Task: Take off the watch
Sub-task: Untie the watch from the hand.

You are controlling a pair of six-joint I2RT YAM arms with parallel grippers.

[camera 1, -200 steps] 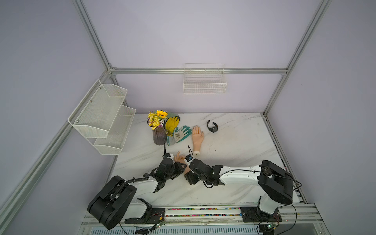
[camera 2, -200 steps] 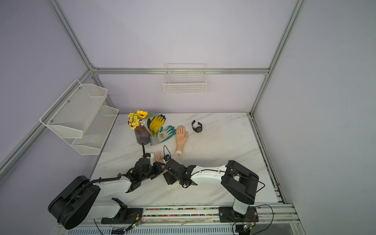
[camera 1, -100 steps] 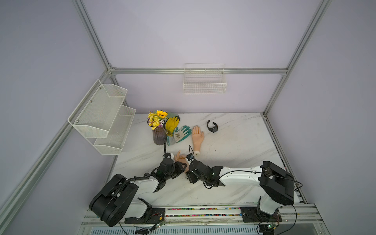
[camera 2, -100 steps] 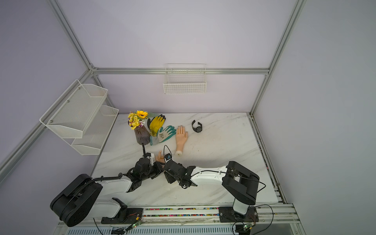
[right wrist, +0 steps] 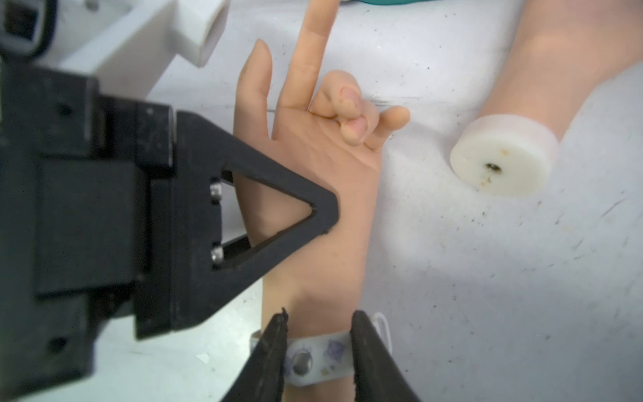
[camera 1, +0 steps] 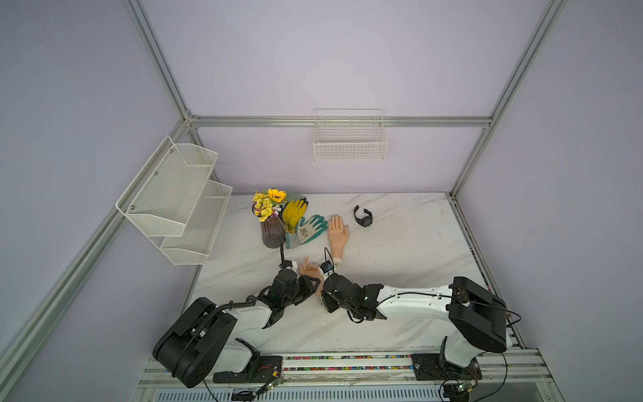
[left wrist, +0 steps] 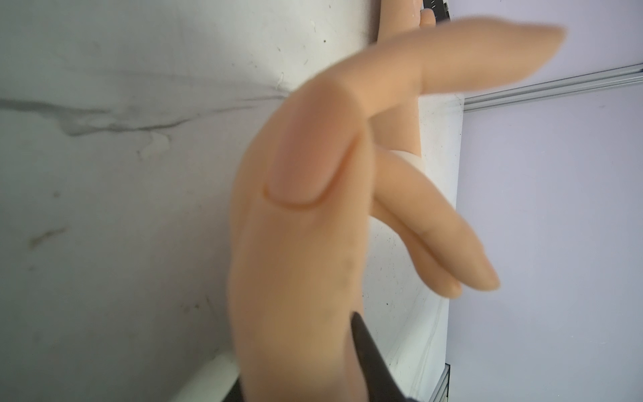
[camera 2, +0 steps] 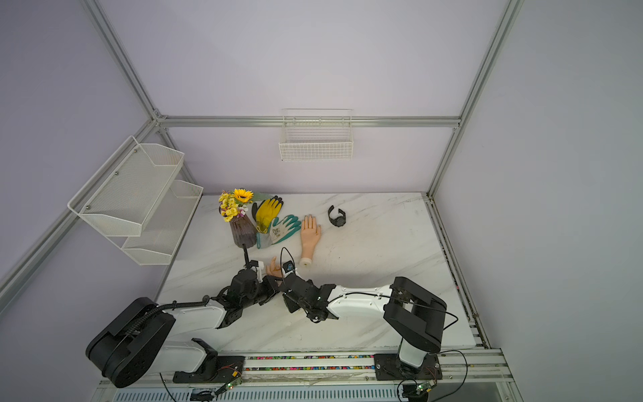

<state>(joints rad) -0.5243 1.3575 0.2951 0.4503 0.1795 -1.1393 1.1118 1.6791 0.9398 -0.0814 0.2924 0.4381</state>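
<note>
Right pincer [right wrist: 322, 313]: closing on whitish band [right wrist: 334, 351] worn by mannequin hand [right wrist: 313, 167]; left pincer [right wrist: 327, 217] pinches same hand. Hazard: fastened snap [right wrist: 301, 362] resists, pull drags hand loose; black watch [camera 1: 363, 217] lies apart, untouched.

**Jaws draw in at the wrist**

A second ago the right pincer [right wrist: 320, 313] stood with its jaws wide. They now stand narrow, one on each side of the snap [right wrist: 301, 362] on the pale band [right wrist: 334, 351] around the wrist of the dummy hand [right wrist: 313, 167], their tips down at the band.
</note>
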